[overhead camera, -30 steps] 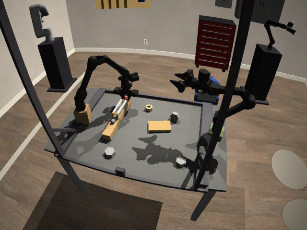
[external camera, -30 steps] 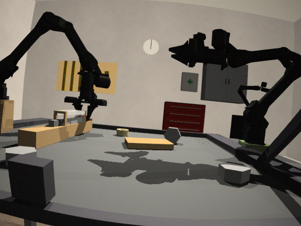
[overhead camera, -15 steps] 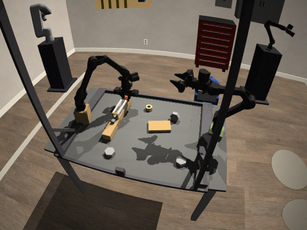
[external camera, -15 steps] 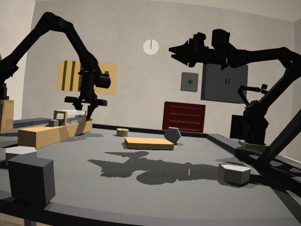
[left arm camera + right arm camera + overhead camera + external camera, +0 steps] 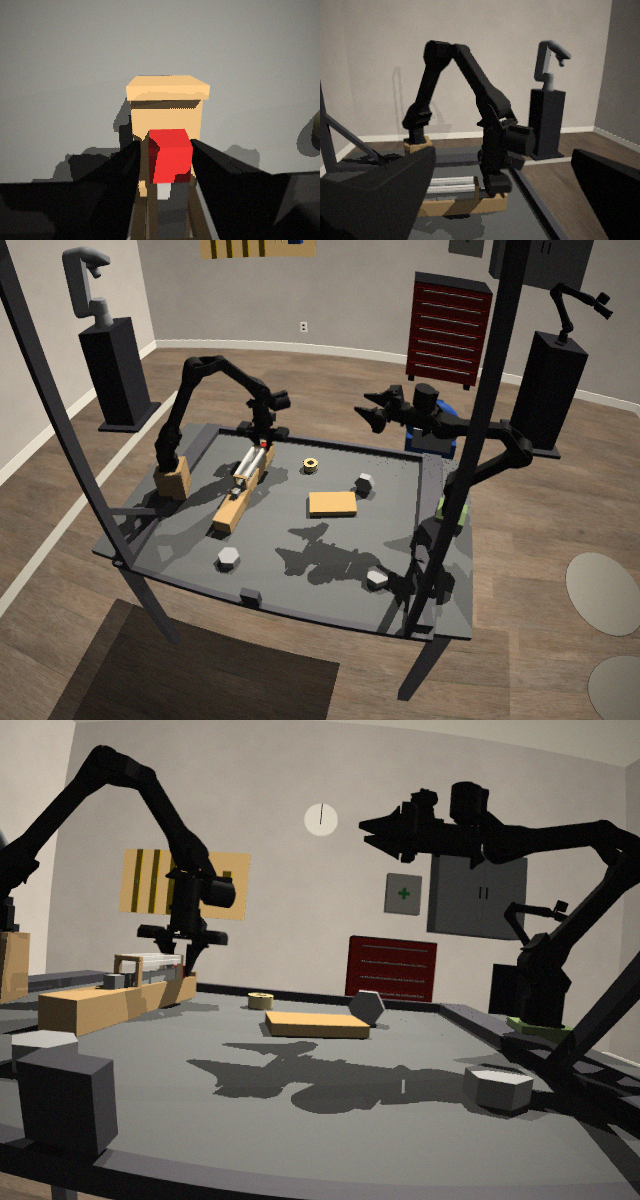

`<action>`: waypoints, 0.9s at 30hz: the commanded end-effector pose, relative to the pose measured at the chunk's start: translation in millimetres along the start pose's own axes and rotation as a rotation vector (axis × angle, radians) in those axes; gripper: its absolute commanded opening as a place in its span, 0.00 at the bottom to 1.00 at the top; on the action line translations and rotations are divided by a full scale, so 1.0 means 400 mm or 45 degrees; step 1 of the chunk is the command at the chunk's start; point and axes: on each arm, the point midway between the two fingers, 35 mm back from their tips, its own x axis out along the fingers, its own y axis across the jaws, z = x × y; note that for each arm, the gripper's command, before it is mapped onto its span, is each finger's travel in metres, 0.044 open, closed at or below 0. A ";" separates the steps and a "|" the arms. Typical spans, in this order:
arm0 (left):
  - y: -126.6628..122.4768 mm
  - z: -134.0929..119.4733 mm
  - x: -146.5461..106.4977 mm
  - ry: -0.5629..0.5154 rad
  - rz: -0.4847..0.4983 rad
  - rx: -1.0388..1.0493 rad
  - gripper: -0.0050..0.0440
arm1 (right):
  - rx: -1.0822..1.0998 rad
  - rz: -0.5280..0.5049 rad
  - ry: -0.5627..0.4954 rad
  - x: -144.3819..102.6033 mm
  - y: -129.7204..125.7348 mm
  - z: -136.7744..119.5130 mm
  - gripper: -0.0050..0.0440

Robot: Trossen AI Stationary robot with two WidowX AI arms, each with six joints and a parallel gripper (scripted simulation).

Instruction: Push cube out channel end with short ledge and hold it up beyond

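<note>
The red cube [image 5: 263, 444] sits on the ledge at the far end of the tan channel [image 5: 245, 482], outside the clear roof. My left gripper [image 5: 262, 438] points straight down over that end. In the left wrist view its fingers flank the cube [image 5: 170, 155], the right one against its side and a thin gap on the left. I see no firm grip. My right gripper [image 5: 364, 415] is open and empty, high above the table's far right, pointing toward the left arm [image 5: 495, 185].
A small grey block [image 5: 112, 980] sits in the channel near its other end. A flat tan slab [image 5: 332, 503], a yellow ring [image 5: 310, 463] and three grey hexagonal blocks [image 5: 364, 482] [image 5: 227, 556] [image 5: 377, 578] lie on the table. A dark box [image 5: 64, 1102] stands at the front edge.
</note>
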 end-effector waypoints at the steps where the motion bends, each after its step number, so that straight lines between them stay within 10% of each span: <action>1: -0.008 0.010 -0.020 -0.025 -0.020 -0.006 0.45 | 0.000 0.000 -0.022 -0.003 0.000 0.018 0.92; 11: -0.008 0.010 -0.020 -0.025 -0.020 -0.006 0.45 | 0.000 0.000 -0.022 -0.003 0.000 0.018 0.92; 12: -0.008 0.010 -0.020 -0.025 -0.020 -0.006 0.10 | 0.000 0.000 -0.022 -0.003 0.000 0.018 0.92; 27: -0.008 0.010 -0.020 -0.025 -0.020 -0.006 0.10 | 0.000 0.000 -0.022 -0.003 0.000 0.018 0.92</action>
